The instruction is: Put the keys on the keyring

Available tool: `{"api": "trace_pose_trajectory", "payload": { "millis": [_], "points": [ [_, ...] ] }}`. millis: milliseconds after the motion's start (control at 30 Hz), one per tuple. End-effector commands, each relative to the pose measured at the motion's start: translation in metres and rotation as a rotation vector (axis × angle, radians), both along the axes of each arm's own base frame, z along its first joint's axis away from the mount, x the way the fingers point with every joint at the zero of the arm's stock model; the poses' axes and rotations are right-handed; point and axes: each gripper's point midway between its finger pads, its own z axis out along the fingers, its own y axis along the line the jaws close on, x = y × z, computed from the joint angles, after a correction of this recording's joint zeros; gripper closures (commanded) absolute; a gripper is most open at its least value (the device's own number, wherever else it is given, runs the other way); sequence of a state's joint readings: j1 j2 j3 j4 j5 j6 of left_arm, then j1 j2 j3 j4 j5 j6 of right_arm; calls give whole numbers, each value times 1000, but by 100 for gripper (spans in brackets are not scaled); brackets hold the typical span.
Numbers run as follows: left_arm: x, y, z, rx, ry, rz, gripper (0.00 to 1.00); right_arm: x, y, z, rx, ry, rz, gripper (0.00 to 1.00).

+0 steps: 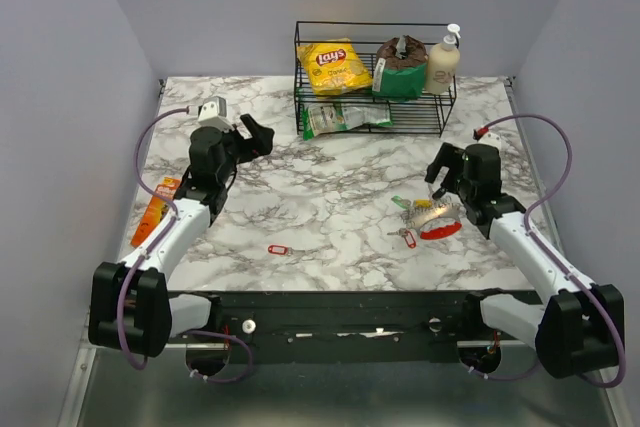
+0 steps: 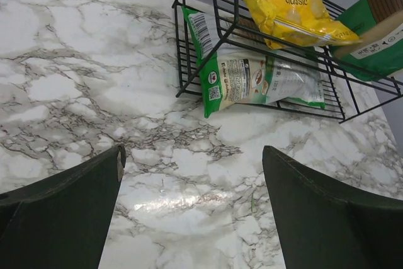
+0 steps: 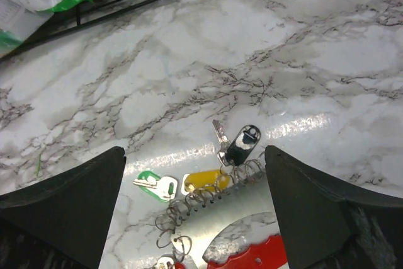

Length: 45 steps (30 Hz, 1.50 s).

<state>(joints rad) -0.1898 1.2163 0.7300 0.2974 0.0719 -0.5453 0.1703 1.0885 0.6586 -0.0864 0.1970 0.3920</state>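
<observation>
Top and wrist views, near to far. Nearest the arm bases, a lone red tag (image 1: 278,249) lies on the marble table (image 1: 330,187), apart from everything else. To its right, in front of the right arm, lies the bunch: a red grip (image 1: 441,231) and a silver piece (image 1: 430,213), with the keys (image 1: 406,237) scattered just beside them on the left. The right wrist view shows a green-tagged key (image 3: 156,183), a yellow tag (image 3: 204,181) and a black-tagged key (image 3: 242,144) lying flat along a row of small rings. The whole silver piece with the red grip and these rings, seemingly the keyring (image 3: 181,242), rests on the table. Whether any key is threaded on it cannot be told. The right gripper (image 1: 438,173) hovers just beyond the bunch, its fingers (image 3: 327,212) spread wide apart and holding nothing. At the left edge an orange pack (image 1: 155,209) lies beside the left arm. The left gripper (image 1: 256,137) is raised over bare marble, well apart from the keys, its fingers (image 2: 63,212) likewise spread and empty. Farthest, a wire rack (image 1: 375,25) holds a yellow chip bag (image 1: 335,67), a brown-and-green bag (image 1: 400,69) and a pump bottle (image 1: 443,62), with a green packet (image 1: 345,119) on its lower shelf, poking out at the left.
</observation>
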Motion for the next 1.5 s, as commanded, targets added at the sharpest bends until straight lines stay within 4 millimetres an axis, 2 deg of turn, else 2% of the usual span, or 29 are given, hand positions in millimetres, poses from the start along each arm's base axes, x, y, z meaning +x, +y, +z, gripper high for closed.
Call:
{"api": "trace_pose_trajectory", "payload": {
  "millis": [0, 67, 100, 167, 233, 400, 467, 567, 833, 1133, 1267, 1467],
  "points": [
    [5, -17, 16, 38, -9, -50, 1, -12, -7, -32, -41, 146, -22, 1],
    [11, -26, 19, 83, -2, -59, 1, -12, -8, -38, -53, 181, -30, 3],
    [6, -40, 13, 109, 27, -90, 1, -12, -10, -40, -57, 199, -41, 3],
    [12, -47, 16, 174, 32, -74, 1, -13, -11, -51, -67, 240, -51, 4],
    [7, -63, 11, 213, 56, -105, 1, -13, -13, -57, -75, 267, -63, 5],
    [2, -88, 10, 268, 49, -149, 1, -13, -15, -63, -83, 290, -74, 9],
    [-2, -101, 8, 297, 45, -179, 1, -12, -15, -62, -79, 290, -74, 15],
    [-5, -113, 4, 326, 51, -201, 1, -10, -14, -62, -73, 290, -74, 16],
    [-10, -128, 0, 329, 44, -270, 1, -7, -7, -61, -40, 296, -51, 19],
    [-33, -171, -8, 238, 26, -473, 1, -13, 6, -69, 7, 322, 13, 23],
    [-43, -191, -17, 234, 41, -526, 1, -17, 3, -75, 4, 339, -3, 27],
    [-48, -204, -24, 256, 47, -547, 1, -19, -9, -84, 6, 364, -61, 33]
  ]
}}
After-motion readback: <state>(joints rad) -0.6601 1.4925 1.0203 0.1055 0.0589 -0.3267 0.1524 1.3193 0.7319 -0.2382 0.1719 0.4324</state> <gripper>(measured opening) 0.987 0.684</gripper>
